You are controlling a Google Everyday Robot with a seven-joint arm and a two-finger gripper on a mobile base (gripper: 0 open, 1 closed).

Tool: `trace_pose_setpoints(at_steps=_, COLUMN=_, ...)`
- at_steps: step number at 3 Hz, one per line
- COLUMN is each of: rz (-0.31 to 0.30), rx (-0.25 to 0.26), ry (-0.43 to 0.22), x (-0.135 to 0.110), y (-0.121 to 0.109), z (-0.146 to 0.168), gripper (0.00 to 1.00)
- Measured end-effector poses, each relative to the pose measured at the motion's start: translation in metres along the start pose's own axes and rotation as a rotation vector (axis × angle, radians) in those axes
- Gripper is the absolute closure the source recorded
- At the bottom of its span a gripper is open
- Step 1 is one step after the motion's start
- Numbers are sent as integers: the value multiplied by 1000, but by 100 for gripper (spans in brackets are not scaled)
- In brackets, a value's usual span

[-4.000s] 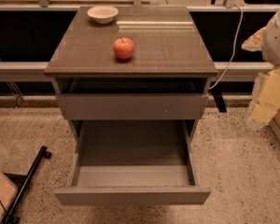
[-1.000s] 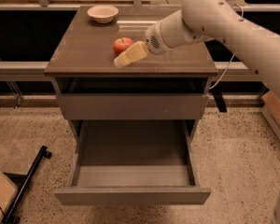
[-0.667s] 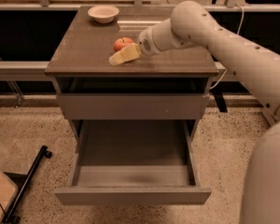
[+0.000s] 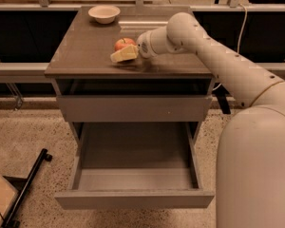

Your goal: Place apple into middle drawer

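The red apple (image 4: 124, 43) sits on the brown cabinet top (image 4: 85, 51), near its middle. My gripper (image 4: 122, 50) reaches in from the right and is at the apple, low over the top, with a cream part of it covering the apple's near side. The middle drawer (image 4: 133, 199) is pulled out wide open below, and its grey floor is bare. The grey drawer front (image 4: 133, 108) one tier higher is shut.
A cream bowl (image 4: 104, 14) stands at the back left of the cabinet top. My white arm (image 4: 228, 65) stretches across the right side and its bulk fills the lower right. A black bar (image 4: 26, 184) lies on the speckled floor at the lower left.
My arm came in from the right and reached the apple. Over the last second the gripper shifted slightly left around the apple. The apple stays in its place.
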State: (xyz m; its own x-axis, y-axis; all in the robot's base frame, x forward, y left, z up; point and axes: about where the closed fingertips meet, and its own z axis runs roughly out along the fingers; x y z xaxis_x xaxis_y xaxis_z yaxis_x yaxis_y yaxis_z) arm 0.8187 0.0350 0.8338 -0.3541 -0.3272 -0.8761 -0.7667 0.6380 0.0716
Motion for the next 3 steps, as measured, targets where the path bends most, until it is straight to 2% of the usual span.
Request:
trace_pose_setpoints(at_steps=1, rz=3, rx=11, ry=-21, x=1, y=-3, z=-5, gripper=42)
trace_pose_setpoints(at_steps=2, rz=-26, rx=19, ry=-29, x=1, y=10, z=-36, gripper=72)
trace_pose_setpoints(at_steps=3, rz=-78, rx=11, ry=-32, x=-8, y=31, z=-84, gripper=96)
